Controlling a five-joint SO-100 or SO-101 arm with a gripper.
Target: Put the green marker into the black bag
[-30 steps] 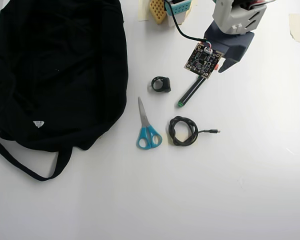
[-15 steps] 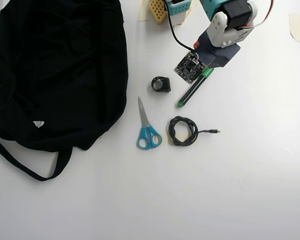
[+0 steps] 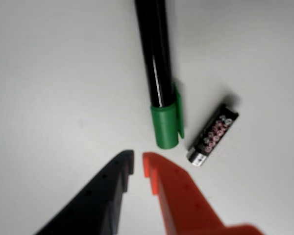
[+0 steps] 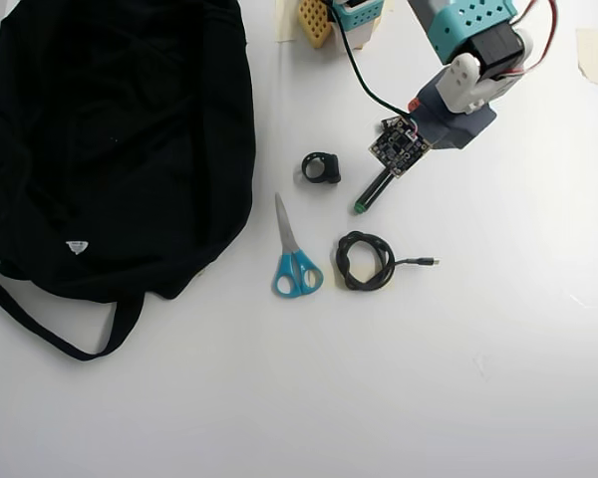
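Marker (image 3: 158, 73) lies flat on the white surface (image 4: 498, 349); in the wrist view its black barrel runs up out of frame and its green cap (image 3: 165, 125) points toward the end effector (image 3: 137, 164). End effector: black finger and orange finger (image 3: 179, 196) nearly closed, a thin gap between the tips, grasping nothing, tips just short of the cap. Battery (image 3: 213, 134), black with pink print, lies just right of the cap in the wrist view, apart from it. In the overhead view the marker (image 4: 372, 191) lies diagonally, its upper part hidden under the arm's circuit board (image 4: 399, 145); only the lower barrel and green end show. Bag (image 4: 110, 139) fills the upper left of the overhead view, straps trailing toward the lower left, well apart from the marker. Between them: a small black ring-shaped object (image 4: 321, 167), blue-handled scissors (image 4: 293, 254) and a coiled black cable (image 4: 367, 261).
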